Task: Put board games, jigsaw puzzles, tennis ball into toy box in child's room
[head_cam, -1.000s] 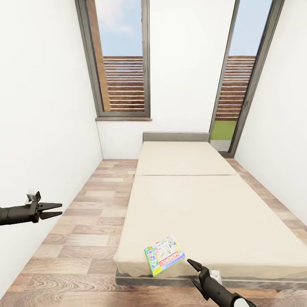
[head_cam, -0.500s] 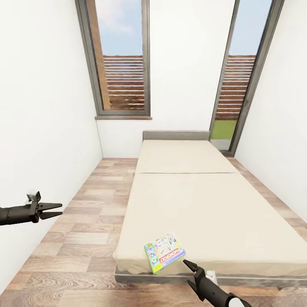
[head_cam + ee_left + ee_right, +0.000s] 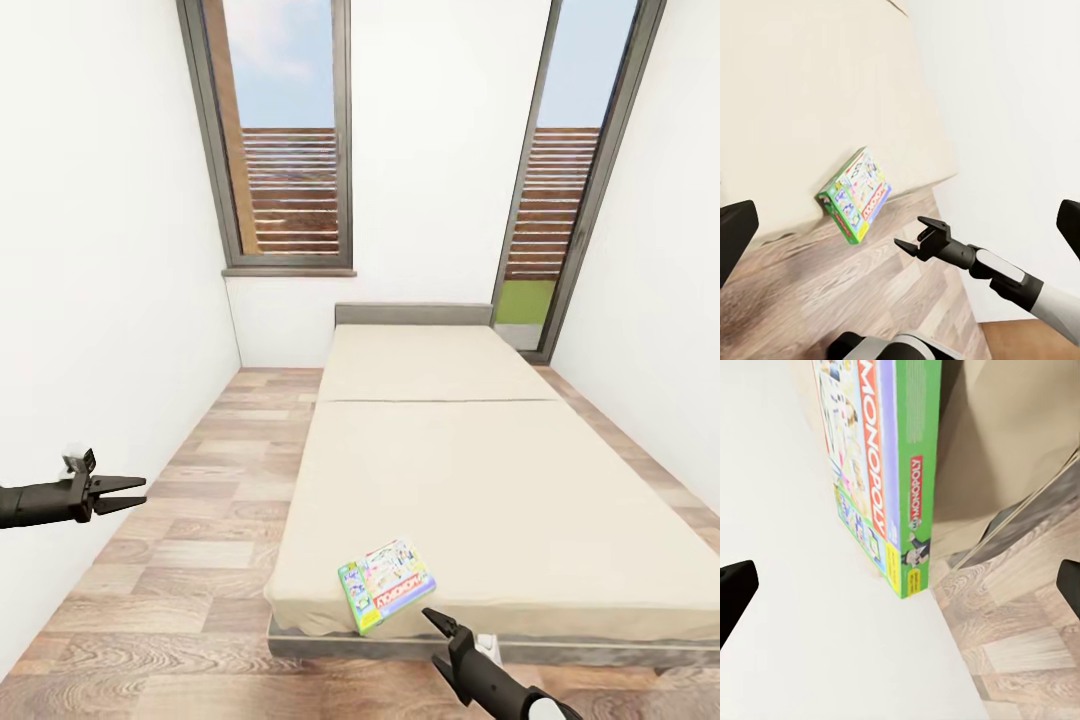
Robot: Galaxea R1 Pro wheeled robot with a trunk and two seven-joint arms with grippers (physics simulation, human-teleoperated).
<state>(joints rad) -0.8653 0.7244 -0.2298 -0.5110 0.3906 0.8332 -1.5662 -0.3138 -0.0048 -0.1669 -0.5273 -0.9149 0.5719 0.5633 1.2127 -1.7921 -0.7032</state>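
One board game, a green-edged Monopoly box (image 3: 386,584), lies flat at the near edge of the beige bed (image 3: 480,470). My right gripper (image 3: 437,625) hovers open just off the bed's foot, a little right of the box and apart from it. In the right wrist view the box (image 3: 881,472) is close ahead between the spread fingertips. My left gripper (image 3: 120,493) is open and empty over the floor by the left wall. The left wrist view shows the box (image 3: 855,196) and my right gripper (image 3: 916,234). The table, toy box, jigsaw puzzles and tennis ball are out of view.
A wood plank floor strip (image 3: 200,520) runs between the bed and the white left wall (image 3: 90,300). The grey bed frame edge (image 3: 350,645) lies just below the box. Tall windows (image 3: 290,140) stand behind the headboard. The right wall is close to the bed.
The whole picture has crept upward, so the camera moved. My right gripper has shifted a little left and lower in the view, closer to the box corner. The left gripper has held still.
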